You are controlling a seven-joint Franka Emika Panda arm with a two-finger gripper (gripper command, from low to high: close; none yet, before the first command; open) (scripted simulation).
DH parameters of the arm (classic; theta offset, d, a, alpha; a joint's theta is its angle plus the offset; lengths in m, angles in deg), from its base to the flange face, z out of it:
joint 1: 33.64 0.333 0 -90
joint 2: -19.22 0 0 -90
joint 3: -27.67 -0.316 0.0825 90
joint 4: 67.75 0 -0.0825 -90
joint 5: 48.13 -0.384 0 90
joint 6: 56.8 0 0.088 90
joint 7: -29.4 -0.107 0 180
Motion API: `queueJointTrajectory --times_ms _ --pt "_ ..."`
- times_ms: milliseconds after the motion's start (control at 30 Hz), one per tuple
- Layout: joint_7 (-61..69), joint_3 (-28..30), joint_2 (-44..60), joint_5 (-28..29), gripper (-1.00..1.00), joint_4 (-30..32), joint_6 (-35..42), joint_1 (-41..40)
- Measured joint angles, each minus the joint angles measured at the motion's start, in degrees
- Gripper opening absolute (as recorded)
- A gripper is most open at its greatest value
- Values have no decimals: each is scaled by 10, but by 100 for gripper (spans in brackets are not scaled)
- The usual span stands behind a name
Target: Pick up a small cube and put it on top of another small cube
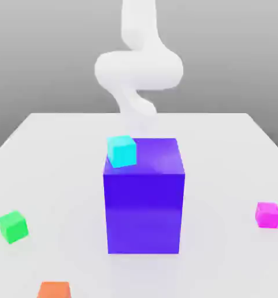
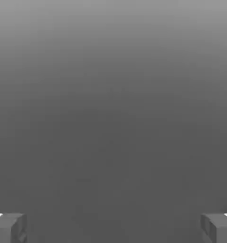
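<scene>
Currently my gripper [image 2: 113, 228] is spread wide and holds nothing: in the hand view its two grey fingertips [image 2: 8, 228] stand far apart with only blank grey between them. My white arm [image 1: 138, 67] rises behind the scene in the exterior view.

Object positions:
- The small magenta cube [image 1: 268, 214] rests on the white bench [image 1: 223, 145], well apart from my gripper, toward the exterior view's right and nearer the camera than my arm. Nothing touches it.
- A large blue-purple block [image 1: 144, 198] stands upright in the middle of the bench, in front of my arm.
- A small cyan cube [image 1: 121, 151] appears at the block's upper corner on the exterior view's left; I cannot tell whether it sits on the block or beyond it.
- A small green cube [image 1: 13, 226] lies on the bench toward the exterior view's left.
- An orange cube [image 1: 54, 290] sits at the near edge, partly cut off.
</scene>
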Motion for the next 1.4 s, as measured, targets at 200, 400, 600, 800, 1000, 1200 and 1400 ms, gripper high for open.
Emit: queueJointTrajectory --times_ms 200,400,600,800,1000,1200,1400 --pt "52 -60 128 30 0 41 -62 51" --pt "103 -116 253 61 0 81 -122 102" --pt "153 -169 378 91 0 121 -182 167" --pt "208 -206 500 112 0 159 -244 227" --pt "143 -122 613 209 0 140 -324 302" --pt "134 -107 626 220 -100 136 -334 314" --pt "182 -166 564 158 -100 153 -288 269"
